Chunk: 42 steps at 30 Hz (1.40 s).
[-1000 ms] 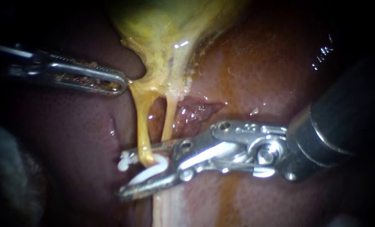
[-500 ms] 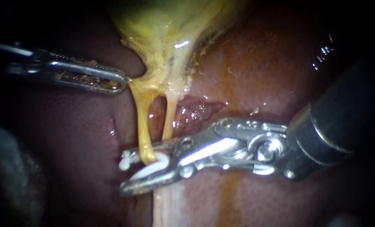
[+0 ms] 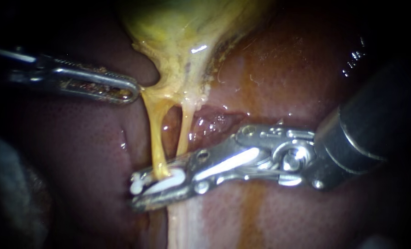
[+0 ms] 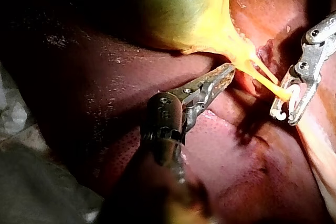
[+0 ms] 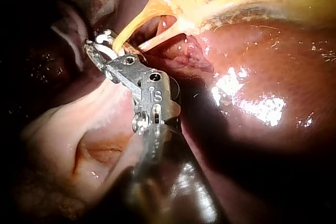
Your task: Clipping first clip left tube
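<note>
**Clip still open around left tube, low on its run**

The right instrument [image 3: 135,191] comes in from the right w/ its jaws lying across the lower end of the left tube [image 3: 155,138]. The jaws are still partly open, holding an open white clip [image 3: 171,179] btw. them; a clear gap shows near the tips. The left tube drops from the gallbladder [image 3: 187,32], crosses the upper jaw and goes into the clip. Below that the lower jaw hides it. The clip's hooked end sticks out just past the tube, on the tip side.

The right tube [image 3: 183,133] runs just beside the left one and ends behind the upper jaw, nearer the hinge. Can't tell if the clip touches it.

The left instrument [image 3: 134,92] comes in from the left, well above the clip. Its jaws are pressed together, nipping the edge of the yellow tissue at the gallbladder's neck, approx. where both tubes start.

The liver [image 3: 297,78] lies behind it all. A pale strip of tissue [image 3: 182,226] runs down from under the right instrument's jaws.

In the left wrist view the clip sits at the end of the left tube far from the gallbladder, one jaw on each side.
</note>
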Each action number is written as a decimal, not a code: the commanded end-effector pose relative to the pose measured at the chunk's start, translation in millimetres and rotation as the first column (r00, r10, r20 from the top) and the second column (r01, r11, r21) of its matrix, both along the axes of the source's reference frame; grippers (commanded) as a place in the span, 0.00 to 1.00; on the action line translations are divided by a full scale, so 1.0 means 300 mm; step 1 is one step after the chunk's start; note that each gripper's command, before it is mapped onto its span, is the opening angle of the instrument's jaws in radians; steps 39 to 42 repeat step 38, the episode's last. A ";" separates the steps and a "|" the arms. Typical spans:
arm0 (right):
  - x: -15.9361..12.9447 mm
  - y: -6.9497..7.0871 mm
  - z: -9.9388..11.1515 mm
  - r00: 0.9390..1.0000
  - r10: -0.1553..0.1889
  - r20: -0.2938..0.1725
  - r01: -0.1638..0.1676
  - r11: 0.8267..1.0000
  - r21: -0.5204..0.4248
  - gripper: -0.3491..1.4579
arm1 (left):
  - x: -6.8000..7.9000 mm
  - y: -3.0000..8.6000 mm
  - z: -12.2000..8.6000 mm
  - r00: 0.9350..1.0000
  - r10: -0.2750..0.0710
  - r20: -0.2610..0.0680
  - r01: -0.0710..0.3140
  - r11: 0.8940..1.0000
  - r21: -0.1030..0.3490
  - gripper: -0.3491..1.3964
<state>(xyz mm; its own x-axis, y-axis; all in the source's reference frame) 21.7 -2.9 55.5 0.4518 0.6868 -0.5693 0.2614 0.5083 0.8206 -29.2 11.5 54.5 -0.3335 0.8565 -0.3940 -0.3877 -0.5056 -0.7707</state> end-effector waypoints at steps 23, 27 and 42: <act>-0.0015 0.0004 0.0009 1.000 -0.019 -0.007 0.019 1.000 -0.002 0.00 | 0.0001 0.0003 0.0004 1.000 0.000 0.000 0.000 1.000 0.000 0.00; -0.0015 0.0004 0.0010 1.000 -0.021 -0.004 0.021 1.000 -0.003 0.00 | 0.0001 0.0003 0.0004 1.000 0.000 0.000 0.000 1.000 0.000 0.00; -0.0015 0.0002 0.0012 1.000 -0.022 -0.005 0.022 1.000 -0.004 0.00 | 0.0001 0.0004 0.0005 1.000 0.000 0.000 0.000 1.000 0.000 0.00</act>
